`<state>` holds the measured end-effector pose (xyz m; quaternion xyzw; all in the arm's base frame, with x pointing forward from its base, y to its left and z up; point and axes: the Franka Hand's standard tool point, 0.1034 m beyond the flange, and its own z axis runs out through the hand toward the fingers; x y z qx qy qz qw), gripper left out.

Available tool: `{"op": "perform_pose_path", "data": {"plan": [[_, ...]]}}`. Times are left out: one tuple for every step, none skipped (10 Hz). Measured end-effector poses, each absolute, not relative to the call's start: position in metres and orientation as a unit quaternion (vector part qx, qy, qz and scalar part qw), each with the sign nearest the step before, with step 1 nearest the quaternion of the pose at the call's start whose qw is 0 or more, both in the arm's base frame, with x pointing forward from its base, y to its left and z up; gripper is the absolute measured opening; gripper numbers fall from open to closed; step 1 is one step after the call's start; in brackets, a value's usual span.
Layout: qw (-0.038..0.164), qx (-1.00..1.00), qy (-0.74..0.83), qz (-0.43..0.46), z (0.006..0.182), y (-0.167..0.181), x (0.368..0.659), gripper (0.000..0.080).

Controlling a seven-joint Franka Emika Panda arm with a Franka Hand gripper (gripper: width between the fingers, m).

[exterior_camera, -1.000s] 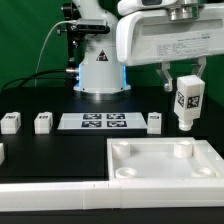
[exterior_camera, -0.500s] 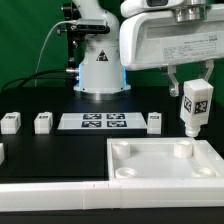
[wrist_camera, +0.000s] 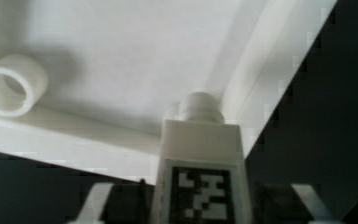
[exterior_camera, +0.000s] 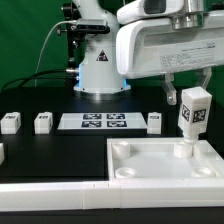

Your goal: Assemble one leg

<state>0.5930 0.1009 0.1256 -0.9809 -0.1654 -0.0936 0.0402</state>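
**Black bench, parts in a row, tray at the front**

The bench point(exterior_camera: 60, 150) is matt black. The arm's white base point(exterior_camera: 100, 72) stands at its back. In front of the base the marker board point(exterior_camera: 100, 122) lies flat. In the same row are three small white legs with their tags facing up. One leg point(exterior_camera: 154, 121) is just beside the board's end on the exterior view's right. Another leg point(exterior_camera: 42, 122) is near its other end, and a third leg point(exterior_camera: 10, 122) is further left. A further white piece point(exterior_camera: 1, 152) is cut off by the left edge. The tray point(exterior_camera: 150, 178) lies nearer the front, on the exterior view's right. A long white bar point(exterior_camera: 50, 190) runs along the front, touching the tray.
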Motion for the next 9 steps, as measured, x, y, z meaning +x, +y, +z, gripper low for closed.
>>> {"op": "perform_pose_path", "data": {"plan": [[0.041, -0.981, -0.165, -0.096, 0.126, 0.102, 0.599, 0.0290], [0.042, -0.981, -0.164, -0.098, 0.126, 0.102, 0.605, 0.0290], [0.043, -0.981, -0.164, -0.099, 0.124, 0.103, 0.610, 0.0290], [0.043, -0.979, -0.171, -0.099, 0.119, 0.102, 0.613, 0.0290], [0.043, -0.978, -0.180, -0.100, 0.112, 0.100, 0.615, 0.0290], [0.043, -0.978, -0.179, -0.099, 0.111, 0.100, 0.614, 0.0290], [0.043, -0.978, -0.179, -0.098, 0.111, 0.100, 0.614, 0.0290], [0.043, -0.978, -0.179, -0.098, 0.111, 0.100, 0.614, 0.0290], [0.043, -0.978, -0.179, -0.098, 0.111, 0.100, 0.614, 0.0290]]}}
